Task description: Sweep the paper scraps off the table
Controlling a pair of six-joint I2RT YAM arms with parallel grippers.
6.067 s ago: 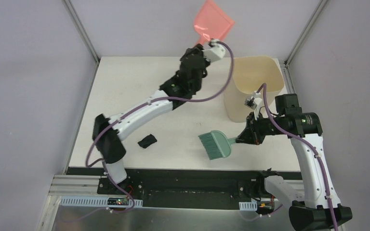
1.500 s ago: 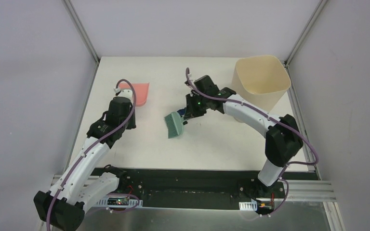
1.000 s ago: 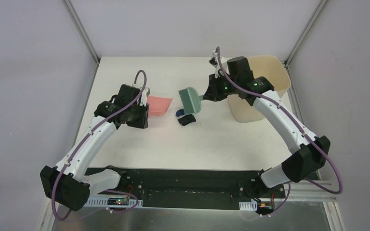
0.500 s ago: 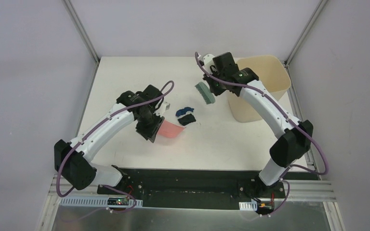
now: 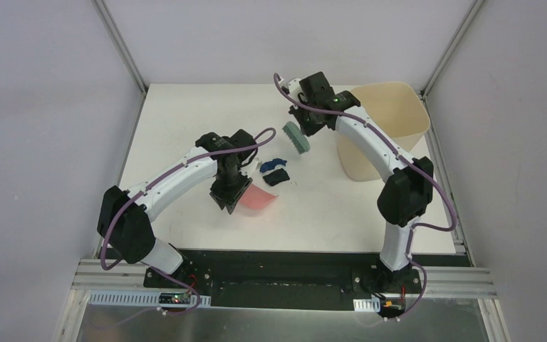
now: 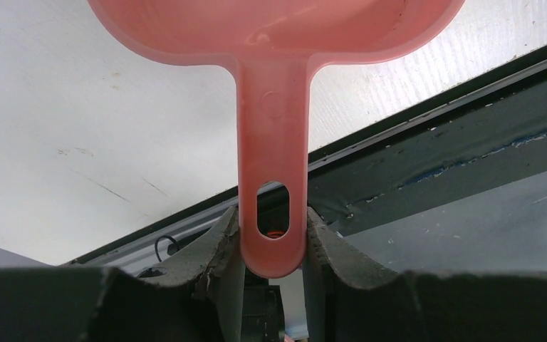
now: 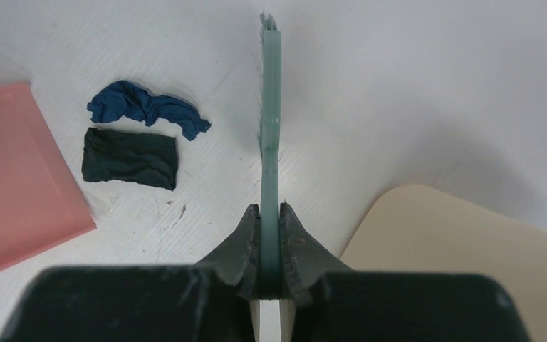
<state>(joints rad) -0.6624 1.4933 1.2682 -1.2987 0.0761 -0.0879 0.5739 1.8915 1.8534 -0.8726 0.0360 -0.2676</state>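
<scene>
Right tool (image 7: 270, 219) grips brush (image 5: 298, 137), left tool (image 6: 272, 239) grips dustpan (image 5: 260, 198); scraps (image 5: 276, 171) lie mid-frame on surface (image 5: 185, 121), below-left of brush, just above-right of dustpan mouth.

Robotics lab cell — plain grey walls (image 5: 43, 142), aluminium frame posts (image 5: 118, 44), white table (image 5: 185, 114).

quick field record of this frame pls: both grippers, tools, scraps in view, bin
left gripper: shut on the pink dustpan handle
right gripper: shut on the teal brush handle
scraps in view: two, a dark blue scrap and a black scrap, side by side on the table
dustpan: edge faces the scraps, small gap to the black one
brush: on the scraps' other side, not touching them
bin: beige, beyond the brush; contents not visible
</scene>
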